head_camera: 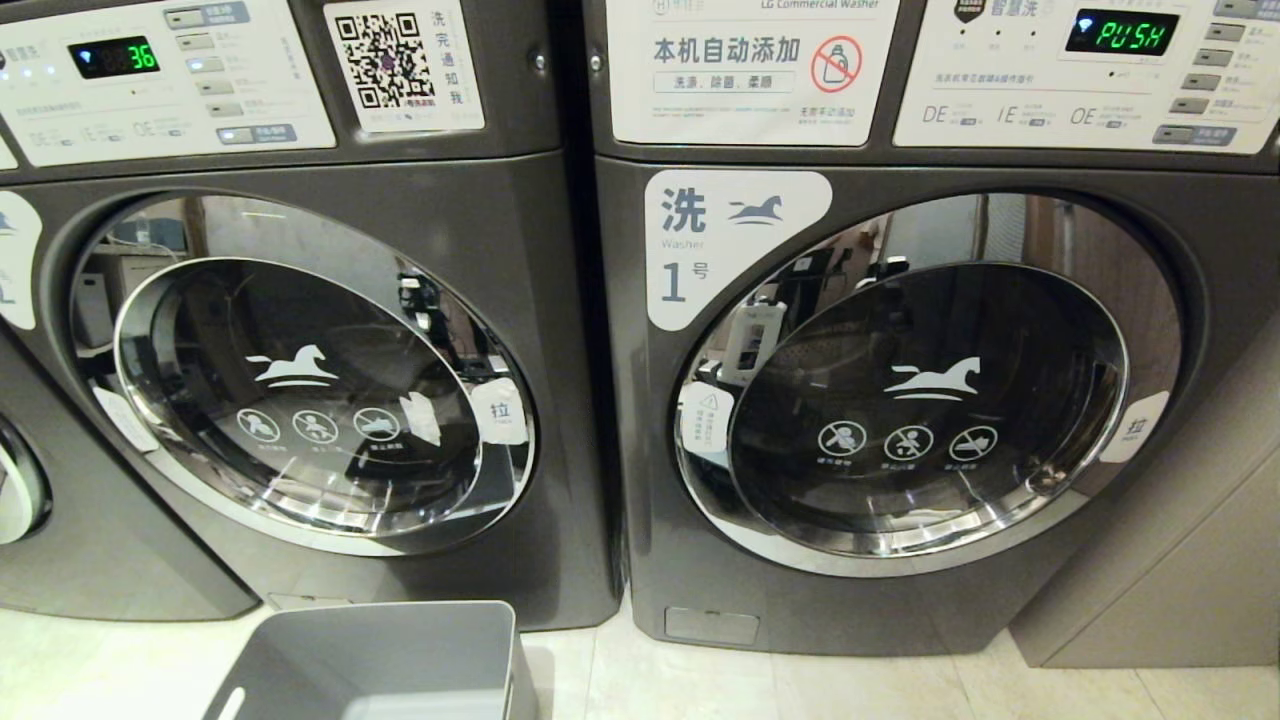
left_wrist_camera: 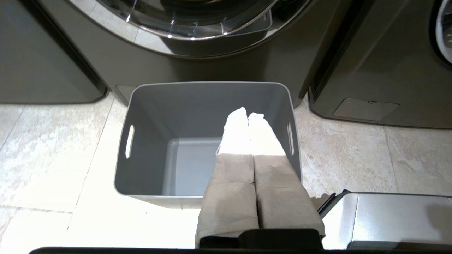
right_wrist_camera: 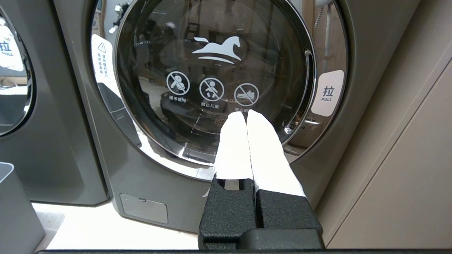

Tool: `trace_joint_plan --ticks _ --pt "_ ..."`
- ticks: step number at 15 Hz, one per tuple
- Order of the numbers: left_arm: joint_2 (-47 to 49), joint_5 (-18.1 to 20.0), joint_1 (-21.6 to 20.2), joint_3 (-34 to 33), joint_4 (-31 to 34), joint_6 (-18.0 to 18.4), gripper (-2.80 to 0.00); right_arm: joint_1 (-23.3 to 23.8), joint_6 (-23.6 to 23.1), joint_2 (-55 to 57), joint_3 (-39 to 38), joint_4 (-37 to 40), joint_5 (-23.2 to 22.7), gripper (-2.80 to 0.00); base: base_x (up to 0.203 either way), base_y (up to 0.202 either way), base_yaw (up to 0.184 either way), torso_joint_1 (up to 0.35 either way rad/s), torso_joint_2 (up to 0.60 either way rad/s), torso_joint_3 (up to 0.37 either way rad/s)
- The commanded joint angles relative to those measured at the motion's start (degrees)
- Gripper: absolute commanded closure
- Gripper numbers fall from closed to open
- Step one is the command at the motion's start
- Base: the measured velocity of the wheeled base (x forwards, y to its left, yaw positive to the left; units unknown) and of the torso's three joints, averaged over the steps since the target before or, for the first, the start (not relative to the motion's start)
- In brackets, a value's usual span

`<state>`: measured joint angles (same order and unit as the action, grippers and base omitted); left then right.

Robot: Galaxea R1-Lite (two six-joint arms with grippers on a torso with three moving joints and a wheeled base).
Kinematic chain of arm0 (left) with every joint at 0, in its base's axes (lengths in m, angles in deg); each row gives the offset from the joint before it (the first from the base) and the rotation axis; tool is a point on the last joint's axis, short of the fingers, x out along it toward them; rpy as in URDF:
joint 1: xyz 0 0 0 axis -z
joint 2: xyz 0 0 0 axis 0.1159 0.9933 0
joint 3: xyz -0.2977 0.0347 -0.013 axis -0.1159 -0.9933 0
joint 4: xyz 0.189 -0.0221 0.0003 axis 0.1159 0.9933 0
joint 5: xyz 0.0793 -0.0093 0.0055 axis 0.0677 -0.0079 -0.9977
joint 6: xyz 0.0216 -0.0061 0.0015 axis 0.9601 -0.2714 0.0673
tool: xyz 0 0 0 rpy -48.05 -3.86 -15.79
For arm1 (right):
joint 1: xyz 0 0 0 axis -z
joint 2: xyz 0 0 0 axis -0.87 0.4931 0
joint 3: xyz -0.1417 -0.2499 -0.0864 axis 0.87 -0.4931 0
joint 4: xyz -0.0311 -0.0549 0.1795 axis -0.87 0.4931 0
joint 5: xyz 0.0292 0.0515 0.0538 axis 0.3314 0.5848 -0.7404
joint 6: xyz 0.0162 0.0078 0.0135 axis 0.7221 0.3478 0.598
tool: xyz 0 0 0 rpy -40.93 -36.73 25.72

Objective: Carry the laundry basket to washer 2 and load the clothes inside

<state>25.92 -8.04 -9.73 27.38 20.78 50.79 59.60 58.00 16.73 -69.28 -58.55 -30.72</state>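
The grey laundry basket [head_camera: 380, 650] stands on the tiled floor before the left dark grey machine, which I take for washer 2 [head_camera: 560, 300]. Its round door [head_camera: 300, 380] is shut, and its white label is cut off at the picture's edge. In the left wrist view the basket [left_wrist_camera: 197, 106] shows a bare bottom. The clothes are out of view. My left gripper [left_wrist_camera: 248, 113] hangs shut and empty above the basket's right half. My right gripper [right_wrist_camera: 246, 114] is shut and empty, pointing at the shut door [right_wrist_camera: 212, 70] of the machine labelled 1.
Washer 1 [head_camera: 640, 500] stands right of washer 2, door shut, display reading PUSH. A beige cabinet panel [head_camera: 1150, 560] flanks it on the right. Part of a third machine [head_camera: 60, 560] shows at far left. A silver part [left_wrist_camera: 388, 218] sits near the basket's right corner.
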Motion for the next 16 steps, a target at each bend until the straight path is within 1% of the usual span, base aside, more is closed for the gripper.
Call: trace_joint_plan --ticks 1,2,4,8,16 --pt "-15.6 0.3 1.7 -1.0 4.5 0.4 0.00 0.0 -0.1 0.1 -2.3 -0.1 -0.1 0.00 0.000 0.000 0.000 0.000 0.00 0.000" --pt "-20.0 0.4 2.3 -1.1 5.7 0.6 0.00 0.0 -0.1 0.1 -2.3 -0.1 -0.1 0.00 0.000 0.000 0.000 0.000 0.00 0.000" --pt "-23.9 0.1 2.9 -1.4 6.0 0.7 0.00 0.0 -0.1 0.1 -2.3 -0.1 -0.1 0.00 0.000 0.000 0.000 0.000 0.00 0.000" --pt "-23.4 -1.1 3.1 -1.6 6.2 0.1 0.00 0.0 -0.1 0.1 -2.3 -0.1 -0.1 0.00 0.000 0.000 0.000 0.000 0.00 0.000" --pt "-23.4 -1.2 3.1 -1.6 6.1 0.0 0.00 0.0 -0.1 0.1 -2.3 -0.1 -0.1 0.00 0.000 0.000 0.000 0.000 0.00 0.000"
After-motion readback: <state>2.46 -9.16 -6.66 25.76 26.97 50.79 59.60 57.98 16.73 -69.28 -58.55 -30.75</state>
